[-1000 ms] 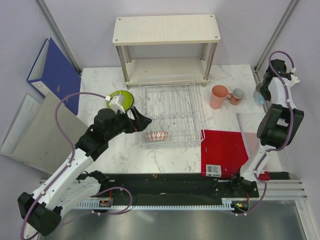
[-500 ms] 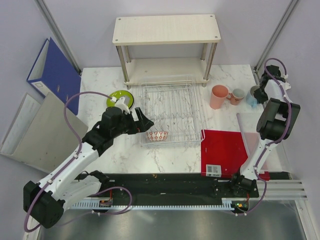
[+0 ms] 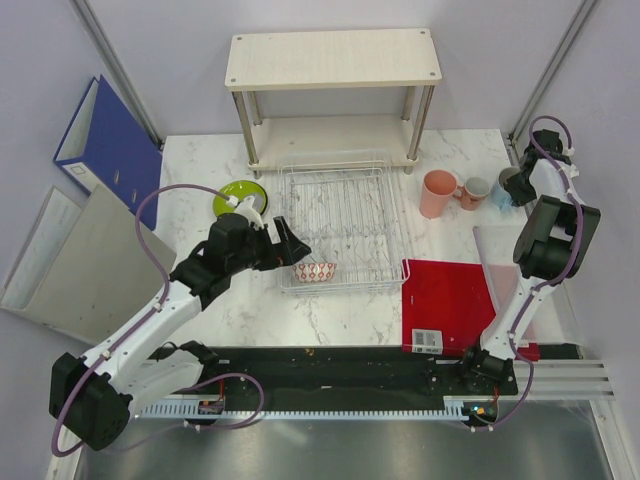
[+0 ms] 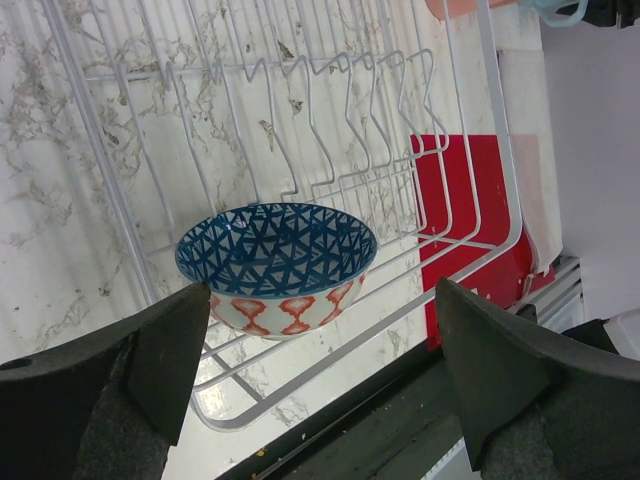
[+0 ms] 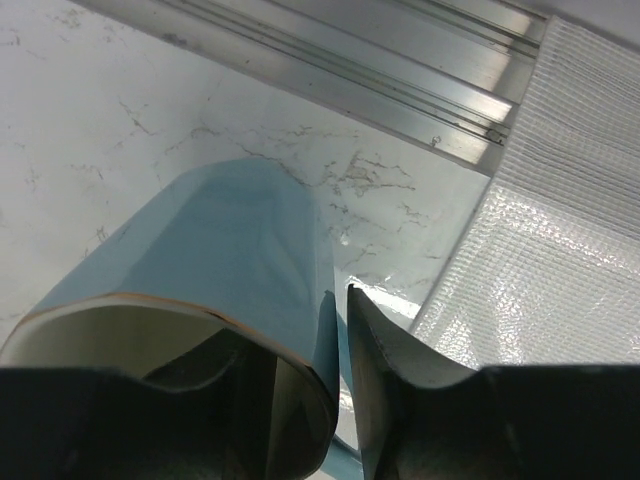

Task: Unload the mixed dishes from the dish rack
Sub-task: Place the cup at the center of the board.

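The dish rack [image 3: 340, 222] is a silver wire basket in the middle of the table. A small bowl [image 3: 314, 271], blue inside and red-white outside, sits in its near left corner. My left gripper [image 3: 287, 246] hangs wide open just left of the bowl [image 4: 277, 265], both fingers clear of it. The lime-green plate [image 3: 240, 197] lies left of the rack. The pink cup [image 3: 437, 192], terracotta mug [image 3: 475, 190] and light blue cup [image 3: 507, 187] stand in a row at the right. My right gripper [image 5: 325, 340] straddles the blue cup's [image 5: 230, 250] wall, a thin gap at the outer finger.
A beige two-tier shelf [image 3: 330, 60] stands behind the rack. A red board [image 3: 450, 295] lies right of the rack's near corner, with a clear sheet [image 3: 505, 262] beside it. A blue binder [image 3: 110, 145] and a grey folder [image 3: 70, 260] lie off the table's left edge.
My left gripper has crept right, closer to the bowl. My right gripper came down with the blue cup beside the mug and its jaws have loosened on it.
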